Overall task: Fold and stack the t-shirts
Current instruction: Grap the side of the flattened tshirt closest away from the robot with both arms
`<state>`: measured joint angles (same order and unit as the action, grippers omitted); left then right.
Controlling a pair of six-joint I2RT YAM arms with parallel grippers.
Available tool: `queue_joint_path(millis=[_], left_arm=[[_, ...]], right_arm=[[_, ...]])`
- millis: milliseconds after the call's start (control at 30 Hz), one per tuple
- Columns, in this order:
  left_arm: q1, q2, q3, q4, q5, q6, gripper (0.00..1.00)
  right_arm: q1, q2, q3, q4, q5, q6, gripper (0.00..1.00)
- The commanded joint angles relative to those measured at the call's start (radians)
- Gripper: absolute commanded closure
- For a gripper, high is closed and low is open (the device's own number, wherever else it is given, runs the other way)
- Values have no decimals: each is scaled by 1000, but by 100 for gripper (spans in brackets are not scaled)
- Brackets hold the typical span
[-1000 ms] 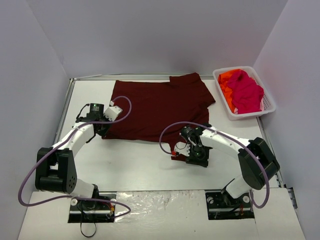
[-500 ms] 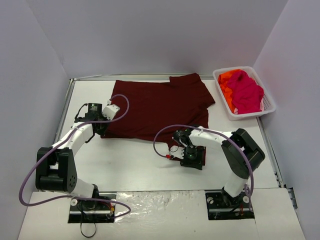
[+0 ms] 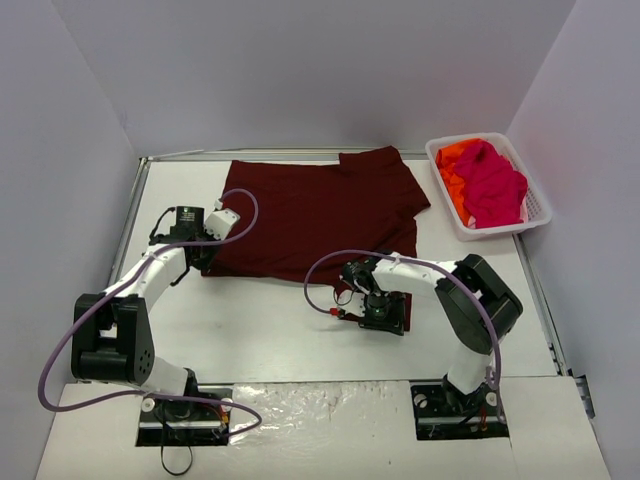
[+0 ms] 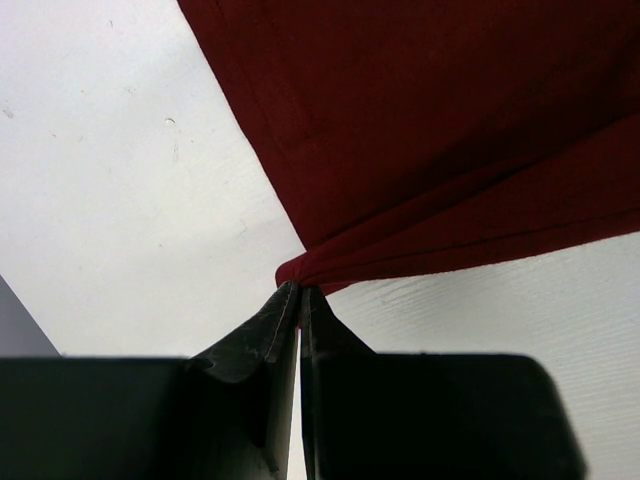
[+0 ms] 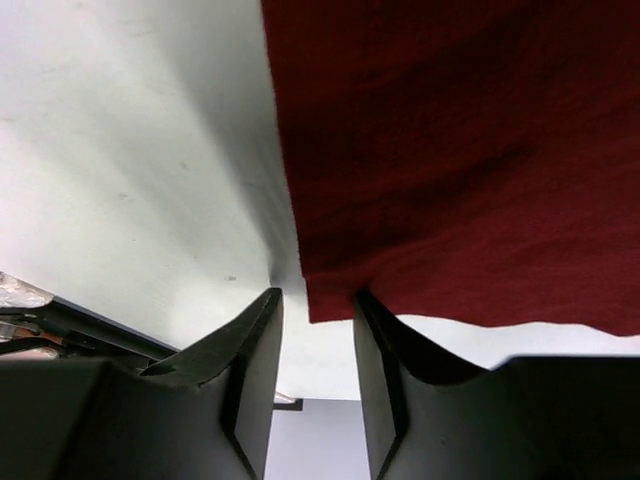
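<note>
The dark maroon t-shirt [image 3: 320, 210] lies spread flat at the back middle of the table. My left gripper [image 3: 207, 262] is shut on its near left corner; the left wrist view shows the fingertips [image 4: 300, 292] pinching a bunched fold of the maroon cloth [image 4: 430, 120]. My right gripper [image 3: 350, 293] is low at the shirt's near right corner. In the right wrist view its jaws [image 5: 315, 297] stand open, with the corner edge of the maroon cloth [image 5: 450, 150] just ahead of the gap. Pink [image 3: 492, 182] and orange [image 3: 452, 165] shirts lie in the basket.
The white lattice basket [image 3: 480, 232] stands at the back right against the wall. Grey walls close in the table on the left, back and right. Purple cables loop off both arms. Bare white table lies in front of the shirt.
My right arm has swung a little to the left, bringing its gripper in to the shirt's near right corner. My left arm has not moved.
</note>
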<state>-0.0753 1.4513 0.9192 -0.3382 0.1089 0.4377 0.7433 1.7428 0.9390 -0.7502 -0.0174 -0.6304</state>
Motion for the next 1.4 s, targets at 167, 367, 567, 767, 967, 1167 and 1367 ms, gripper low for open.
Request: queue_joint_path(millis=[167, 367, 567, 767, 967, 1167, 1367], left_arm=[[9, -8, 9, 8, 25, -4, 97], [9, -8, 7, 7, 34, -4, 98], [8, -23, 7, 1, 46, -2, 98], [6, -65, 23, -73, 112, 30, 98], [5, -152, -15, -166, 179, 116, 97], [-12, -221, -89, -214, 203, 160, 98], [-14, -311, -149, -248, 198, 200, 97]], right_arm=[[14, 93, -8, 84, -18, 29, 83], [13, 115, 0, 104, -29, 55, 100], [14, 84, 14, 80, -41, 74, 100], [-2, -21, 70, -72, -98, 57, 100], [-27, -159, 115, -245, -214, 38, 100], [-51, -255, 167, -373, -263, 18, 100], [-65, -273, 208, -434, -285, 5, 100]])
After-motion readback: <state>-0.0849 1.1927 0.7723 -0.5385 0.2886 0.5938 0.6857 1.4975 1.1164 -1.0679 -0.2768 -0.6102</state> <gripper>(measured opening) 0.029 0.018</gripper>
